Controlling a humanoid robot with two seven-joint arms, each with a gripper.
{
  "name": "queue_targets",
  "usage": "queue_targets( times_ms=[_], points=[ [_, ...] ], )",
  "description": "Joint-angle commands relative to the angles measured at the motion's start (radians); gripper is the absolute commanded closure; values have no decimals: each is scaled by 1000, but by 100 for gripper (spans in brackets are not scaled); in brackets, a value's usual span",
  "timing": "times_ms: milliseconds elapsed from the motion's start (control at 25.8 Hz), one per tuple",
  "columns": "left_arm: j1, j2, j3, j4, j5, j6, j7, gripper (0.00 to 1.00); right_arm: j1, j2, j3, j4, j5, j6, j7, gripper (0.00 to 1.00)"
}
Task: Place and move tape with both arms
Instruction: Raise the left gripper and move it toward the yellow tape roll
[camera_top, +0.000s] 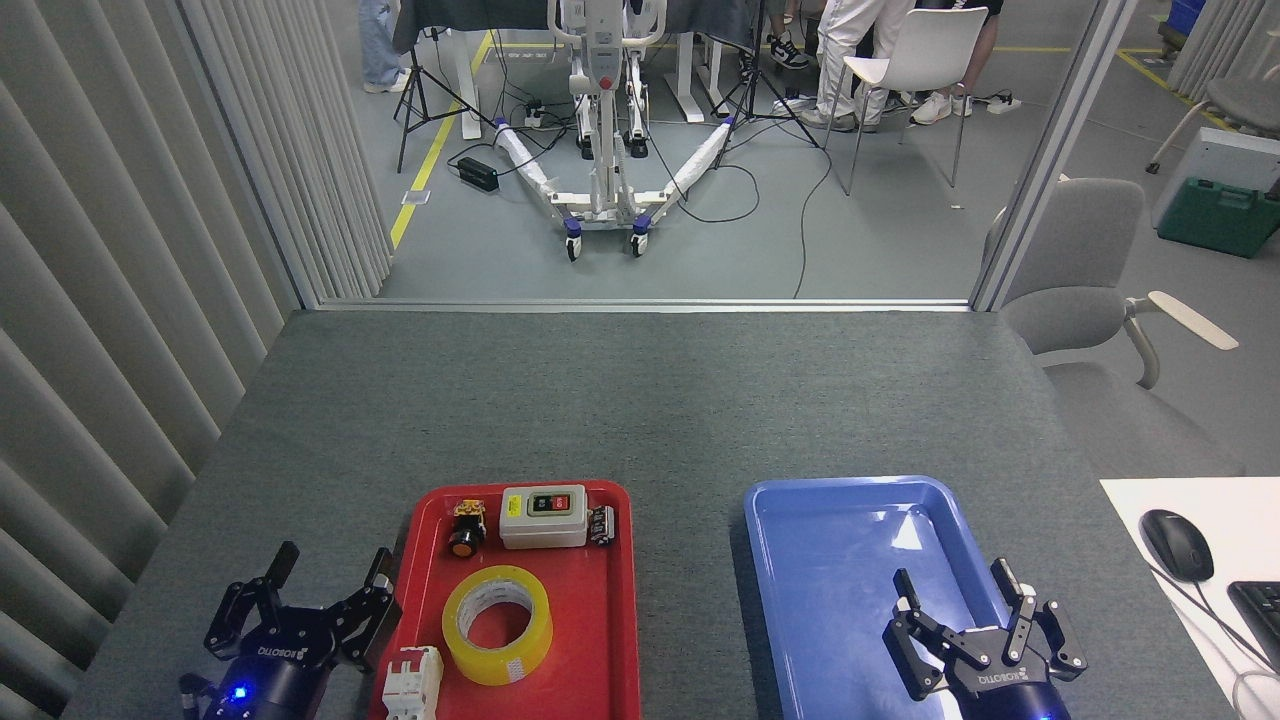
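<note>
Spread wide and holding nothing, the left gripper (322, 592) hovered low over the grey table (640, 400), just beside the left rim of the red tray (622, 600). Inside that tray the tape (497, 624) lay flat near the front, with a white breaker (412, 682) at its left and a switch box (543, 516) behind. Farther right, the right gripper (965, 596) hung over the blue tray (800, 560), fingers likewise apart and empty.

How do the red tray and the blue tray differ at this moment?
The red tray holds the tape and small electrical parts; the blue tray holds nothing. The red tray lies beside the left tool; the right tool hovers over the blue tray. Both share a similar rectangular shape.
</note>
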Motion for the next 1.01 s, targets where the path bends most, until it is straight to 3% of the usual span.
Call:
queue_targets(
  times_ms=[0,194,581,735,813,968],
  points=[
    [0,3,0,0,4,-1,-1,0,1,3,4,3,4,0,0,0],
    [-15,29,0,23,61,-56,-76,0,4,6,3,3,10,-1,-2,0],
    [-15,33,2,18,67,-54,-76,0,4,8,3,15,12,0,-2,0],
    [-25,70,-1,6,98,-47,-102,0,4,4,3,16,15,-3,-2,0],
    [-57,87,-1,-2,150,-47,-175,0,4,3,4,16,15,-4,-2,0],
    [-175,84,-1,3,159,-45,-456,0,4,1,3,18,16,-1,-10,0]
  ],
)
